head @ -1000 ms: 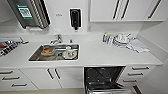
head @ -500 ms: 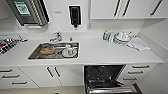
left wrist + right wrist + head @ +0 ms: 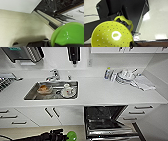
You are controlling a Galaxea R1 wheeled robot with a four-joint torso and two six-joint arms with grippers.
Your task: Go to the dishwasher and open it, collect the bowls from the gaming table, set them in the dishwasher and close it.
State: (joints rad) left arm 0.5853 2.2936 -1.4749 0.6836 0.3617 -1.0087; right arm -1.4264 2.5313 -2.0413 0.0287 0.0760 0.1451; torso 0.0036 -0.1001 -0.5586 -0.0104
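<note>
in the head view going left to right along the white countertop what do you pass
Steel sink holding dishes → small bottle by the wall → stack of white dishes → folded white cloth.

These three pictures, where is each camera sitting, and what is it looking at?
Head view: high on the robot, looking down at the sink and open dishwasher; the left arm shows with a green bowl.
Left wrist view: looks over the green bowl toward the dishwasher.
Right wrist view: looks at a yellow-green holed bowl, dark robot parts and floor.
Shared: green bowl, dishwasher.
</note>
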